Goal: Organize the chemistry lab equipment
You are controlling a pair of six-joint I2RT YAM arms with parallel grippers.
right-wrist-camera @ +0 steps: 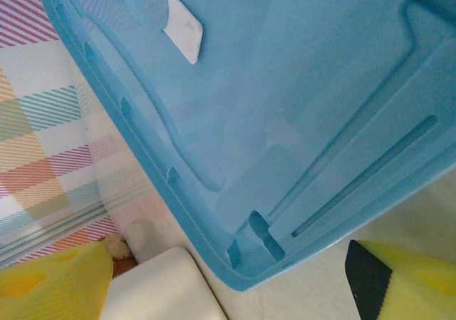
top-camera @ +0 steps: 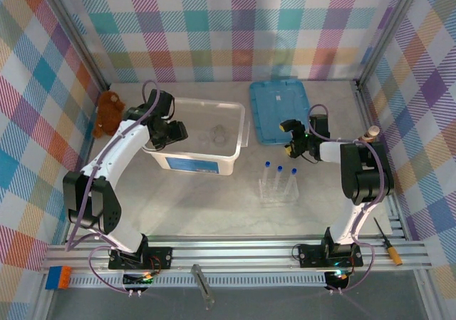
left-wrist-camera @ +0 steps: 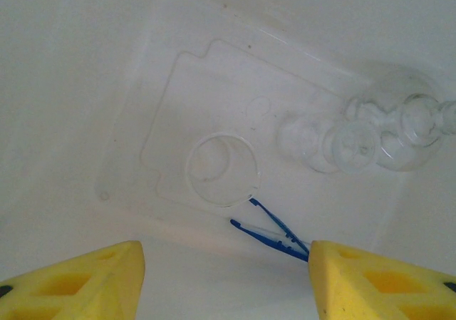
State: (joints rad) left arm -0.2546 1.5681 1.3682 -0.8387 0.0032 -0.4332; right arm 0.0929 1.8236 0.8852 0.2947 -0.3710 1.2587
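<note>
Test tubes: three, slim, clear, blue-capped, standing upright in one clear rack, right of the counter's centre.
Tweezers: one pair, thin, dark blue, inside the white bin at the counter's far left.
Same bin: one shallow round dish; clustered clear flasks, count unclear.
Left pincer: spread, above the bin.
Right pincer: spread, above one blue lid.

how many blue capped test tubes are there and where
3, all upright in the clear rack on the table, on the near side of the blue lid: left tube, middle tube, right tube. The bin under the left gripper could hide more.
</note>
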